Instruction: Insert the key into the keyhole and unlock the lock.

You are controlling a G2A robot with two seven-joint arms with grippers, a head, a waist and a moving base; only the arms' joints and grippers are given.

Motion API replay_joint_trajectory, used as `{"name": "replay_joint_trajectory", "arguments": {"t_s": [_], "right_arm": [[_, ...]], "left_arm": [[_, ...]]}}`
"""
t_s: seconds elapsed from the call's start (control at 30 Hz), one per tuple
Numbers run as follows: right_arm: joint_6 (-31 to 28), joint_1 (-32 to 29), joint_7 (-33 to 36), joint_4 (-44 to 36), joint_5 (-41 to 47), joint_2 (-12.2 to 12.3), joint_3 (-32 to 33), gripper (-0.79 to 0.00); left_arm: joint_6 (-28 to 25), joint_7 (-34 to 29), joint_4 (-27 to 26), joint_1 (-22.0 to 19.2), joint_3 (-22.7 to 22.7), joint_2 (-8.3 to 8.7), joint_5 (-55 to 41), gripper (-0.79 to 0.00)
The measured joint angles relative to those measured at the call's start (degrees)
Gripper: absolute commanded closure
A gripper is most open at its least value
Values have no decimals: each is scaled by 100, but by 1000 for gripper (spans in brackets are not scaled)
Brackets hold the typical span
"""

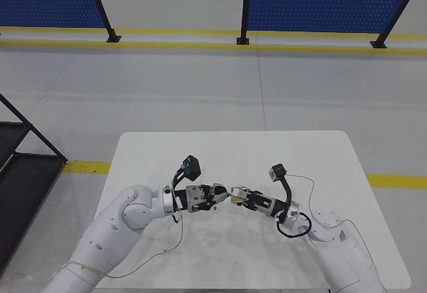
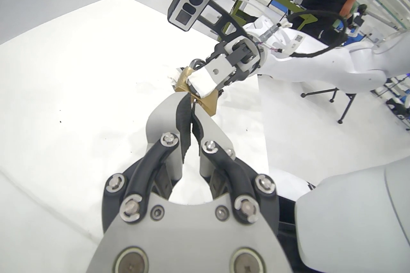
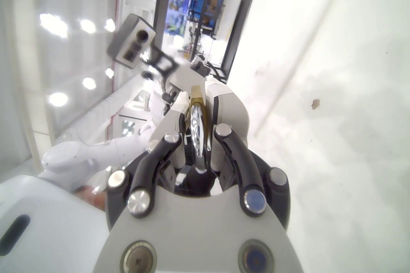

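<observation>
Right pincer clamped on brass lock above the tabletop, mid-front. Left pincer closed narrow on key, tip at lock's end face.

Most of key hidden between left gripper pads. Much of lock covered by right gripper. Whether key enters lock: cannot tell.

Your left gripper pinches the key, tip against the near face of the lock; insertion depth unclear. The right gripper clamps the lock from its far side, above the table.
</observation>
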Motion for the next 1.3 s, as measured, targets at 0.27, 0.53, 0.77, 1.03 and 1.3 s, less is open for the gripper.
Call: {"name": "replay_joint_trajectory", "arguments": {"t_s": [0.27,0.53,0.77,1.03,1.3], "right_arm": [[0,0,0,0,0,0,0,0],[0,0,0,0,0,0,0,0],[0,0,0,0,0,0,0,0],[0,0,0,0,0,0,0,0],[0,0,0,0,0,0,0,0]], "left_arm": [[-46,581,-70,106,-23,-6,747,0],[-102,980,-157,180,-73,2,1312,0],[-97,1379,-233,252,-80,4,1942,0],[-49,1925,-294,314,-79,0,2571,0],[54,2450,-364,405,-105,7,3198,0]]}}
